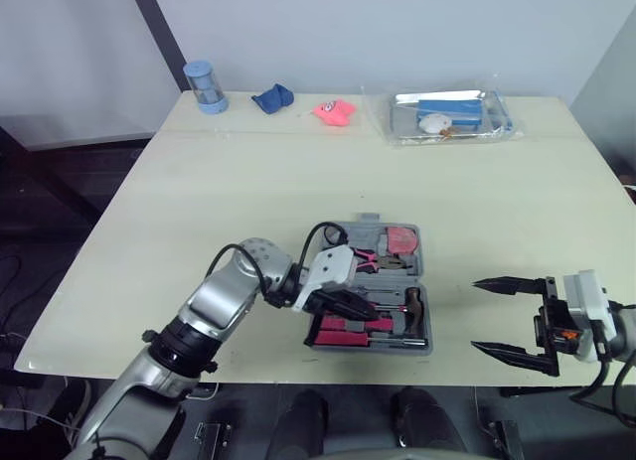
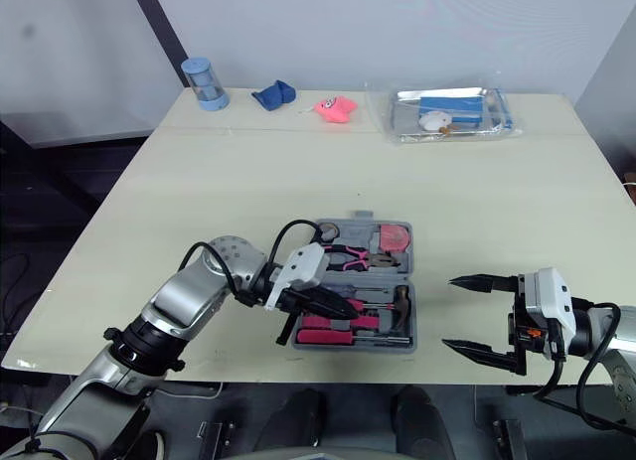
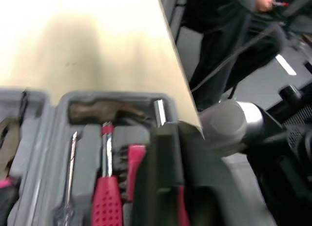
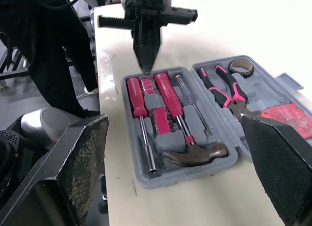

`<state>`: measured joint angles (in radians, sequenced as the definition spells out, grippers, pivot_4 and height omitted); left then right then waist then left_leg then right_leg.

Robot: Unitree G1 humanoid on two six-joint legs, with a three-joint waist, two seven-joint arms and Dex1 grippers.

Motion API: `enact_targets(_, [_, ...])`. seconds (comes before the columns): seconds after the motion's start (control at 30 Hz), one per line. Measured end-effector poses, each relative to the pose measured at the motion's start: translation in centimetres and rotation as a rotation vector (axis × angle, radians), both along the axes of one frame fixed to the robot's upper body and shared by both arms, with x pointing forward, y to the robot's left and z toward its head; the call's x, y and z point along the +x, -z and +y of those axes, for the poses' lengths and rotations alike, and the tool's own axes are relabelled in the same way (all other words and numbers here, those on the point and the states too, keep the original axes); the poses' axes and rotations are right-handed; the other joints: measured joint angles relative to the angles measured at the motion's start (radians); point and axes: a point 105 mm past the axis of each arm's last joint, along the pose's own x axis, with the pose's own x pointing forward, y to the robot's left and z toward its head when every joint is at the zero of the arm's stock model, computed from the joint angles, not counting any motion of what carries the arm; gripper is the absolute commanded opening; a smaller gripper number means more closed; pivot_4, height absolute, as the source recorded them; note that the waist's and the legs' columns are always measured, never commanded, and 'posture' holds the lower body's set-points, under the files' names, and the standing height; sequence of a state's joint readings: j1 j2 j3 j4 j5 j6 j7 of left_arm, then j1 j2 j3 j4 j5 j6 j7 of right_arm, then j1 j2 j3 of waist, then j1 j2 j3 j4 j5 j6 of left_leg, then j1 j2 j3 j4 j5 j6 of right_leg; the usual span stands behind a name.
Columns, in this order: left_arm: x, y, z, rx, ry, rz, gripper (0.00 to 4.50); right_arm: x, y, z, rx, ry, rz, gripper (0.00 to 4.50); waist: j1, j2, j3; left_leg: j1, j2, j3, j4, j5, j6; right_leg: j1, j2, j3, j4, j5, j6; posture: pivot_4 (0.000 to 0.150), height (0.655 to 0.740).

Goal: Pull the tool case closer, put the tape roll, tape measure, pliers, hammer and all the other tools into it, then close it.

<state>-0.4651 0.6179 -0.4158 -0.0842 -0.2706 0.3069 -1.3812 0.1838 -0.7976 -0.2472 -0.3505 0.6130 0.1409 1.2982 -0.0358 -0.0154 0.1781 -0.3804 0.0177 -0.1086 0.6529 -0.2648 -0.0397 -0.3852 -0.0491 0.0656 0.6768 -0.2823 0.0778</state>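
Note:
The grey tool case lies open near the table's front edge. Its near half holds the hammer and pink-handled screwdrivers. Its far half holds the pliers, the tape roll and the red tape measure. My left gripper is shut, its tips well above the pink handles by the case's near-left rim; nothing shows held between them. To the right of the case my right gripper stands open and empty, its fingers pointing at the case.
Along the far edge stand a blue cup, a blue cloth, a pink object and a clear packet with blue contents. A person in dark clothes sits beyond the front table edge.

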Motion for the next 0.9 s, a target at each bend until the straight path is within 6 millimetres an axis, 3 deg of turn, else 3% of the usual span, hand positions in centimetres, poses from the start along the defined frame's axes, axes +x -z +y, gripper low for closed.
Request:
enact_targets(0.4, [0.1, 4.1, 0.8, 0.027, 0.023, -0.012, 0.07, 0.1, 0.0, 0.0, -0.006, 0.001, -0.004, 4.50, -0.001, 0.000, 0.000, 0.000, 0.000, 0.000, 0.000, 0.000, 0.000, 0.000, 0.000, 0.000, 0.000, 0.000, 0.000, 0.150, 0.7400])
enact_targets(0.9, [-0.1, 5.8, 0.9, 0.053, 0.015, -0.018, 0.07, 0.1, 0.0, 0.0, -0.007, 0.002, -0.006, 4.50, -0.003, 0.001, -0.001, 0.002, 0.000, 0.000, 0.000, 0.000, 0.000, 0.002, 0.000, 0.000, 0.000, 0.000, 0.000, 0.150, 0.7400])
